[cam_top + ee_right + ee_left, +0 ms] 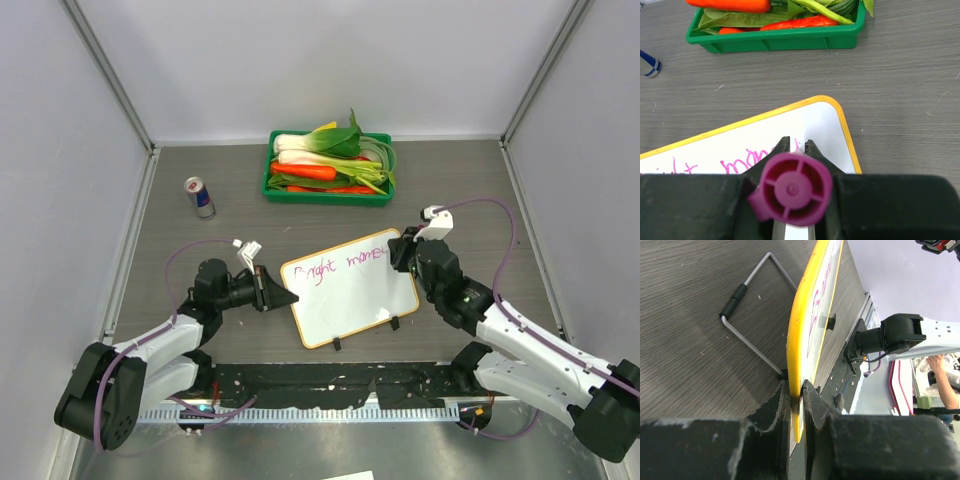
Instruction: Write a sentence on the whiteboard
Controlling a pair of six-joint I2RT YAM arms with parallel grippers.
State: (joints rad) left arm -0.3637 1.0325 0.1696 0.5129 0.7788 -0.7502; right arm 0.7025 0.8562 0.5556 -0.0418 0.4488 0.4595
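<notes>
The whiteboard (352, 298) lies in the middle of the table with its yellow rim showing. My left gripper (274, 290) is shut on its left edge; in the left wrist view the two fingers (796, 396) pinch the yellow rim (799, 325). The sentence (343, 262) runs along the top in purple, reading about "Bright mome". My right gripper (404, 250) hangs over the board's top right corner, shut on a purple marker (792, 188) seen end-on. The marker's tip is hidden between the fingers, just right of the last letters (742, 165).
A green tray (325, 197) of vegetables stands at the back centre, also in the right wrist view (775, 41). A drink can (200, 197) stands at the back left. The board's wire stand (747, 335) rests on the table behind it. Enclosure walls ring the table.
</notes>
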